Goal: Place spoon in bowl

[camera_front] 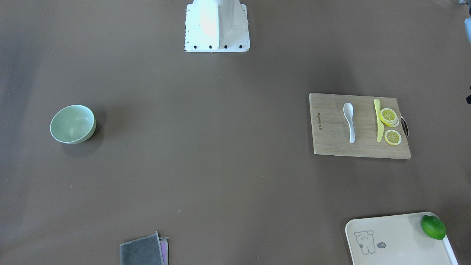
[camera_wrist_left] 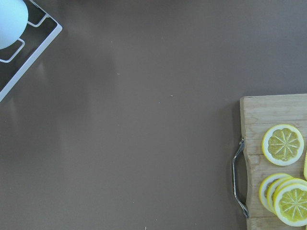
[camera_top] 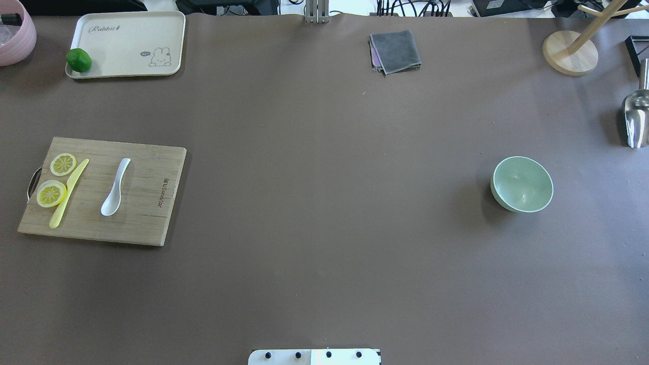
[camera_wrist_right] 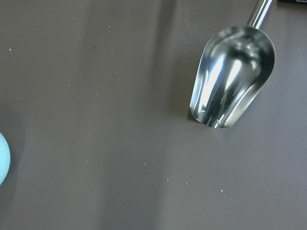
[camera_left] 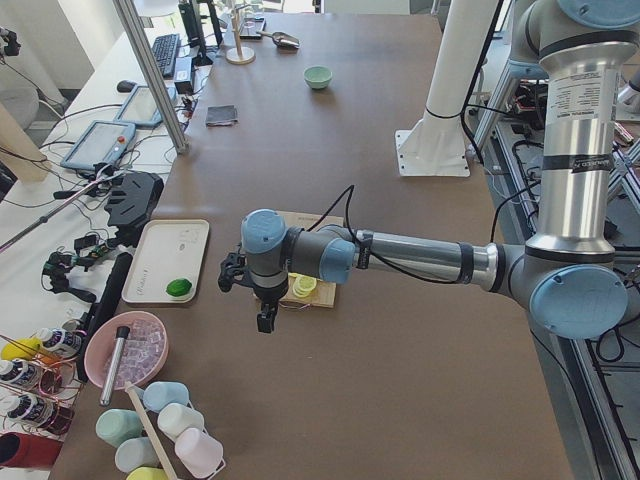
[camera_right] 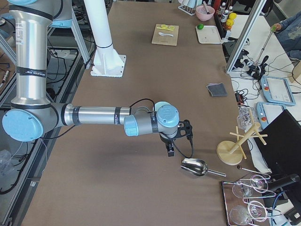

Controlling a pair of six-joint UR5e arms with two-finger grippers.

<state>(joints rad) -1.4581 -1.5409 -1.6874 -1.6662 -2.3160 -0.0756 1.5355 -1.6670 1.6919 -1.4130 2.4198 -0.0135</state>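
White and glossy, the spoon (camera_top: 115, 188) lies flat on the bamboo cutting board (camera_top: 147, 203) at your table's left side, scoop toward the robot, with a yellow plastic knife (camera_top: 68, 193) and lemon slices (camera_top: 51, 193) beside it. The mint-green bowl (camera_top: 522, 183) stands upright well apart, on the right side. The left gripper (camera_left: 265, 323) hangs just past the board's handle end; the right gripper (camera_right: 170, 151) hovers near a steel scoop (camera_right: 194, 166). You cannot tell how either's jaws stand.
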